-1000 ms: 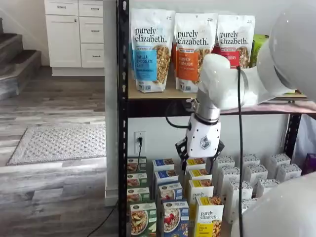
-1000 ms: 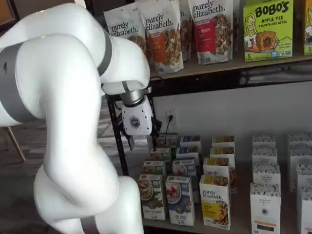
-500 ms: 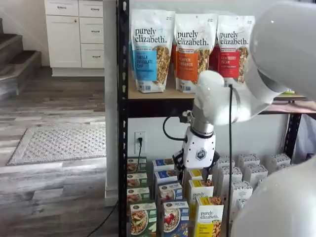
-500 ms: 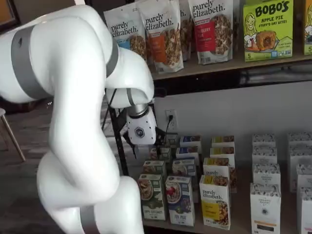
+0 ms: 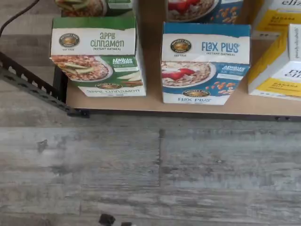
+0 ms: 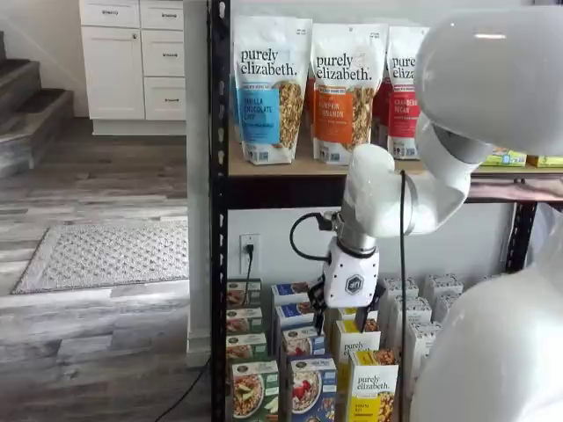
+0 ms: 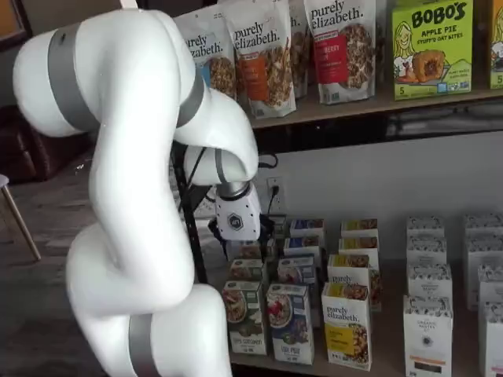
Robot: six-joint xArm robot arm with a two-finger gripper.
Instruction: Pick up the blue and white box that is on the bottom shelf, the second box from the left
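Note:
The blue and white box [image 5: 204, 63], marked Flax Plus, has a bowl picture with red berries. It stands at the front of the bottom shelf [image 5: 155, 101], between a green carton and a yellow-and-white one. It shows in both shelf views [image 6: 312, 389] [image 7: 289, 322]. My gripper [image 6: 343, 312] hangs from the white arm above the rows of boxes behind it, apart from them, and also shows in a shelf view [image 7: 238, 245]. Its black fingers are hard to make out, but they are open. No box is in them.
A green Apple Cinnamon carton [image 5: 96, 56] stands left of the blue box and a yellow-and-white purely elizabeth carton [image 5: 277, 61] right of it. More cartons stand in rows behind. A black steel post [image 6: 218, 264] bounds the rack's left side. Granola bags [image 6: 271, 88] sit on the upper tier.
The arm has bent further and the gripper has come down and closer to the rows of boxes on the bottom shelf. The boxes have not moved.

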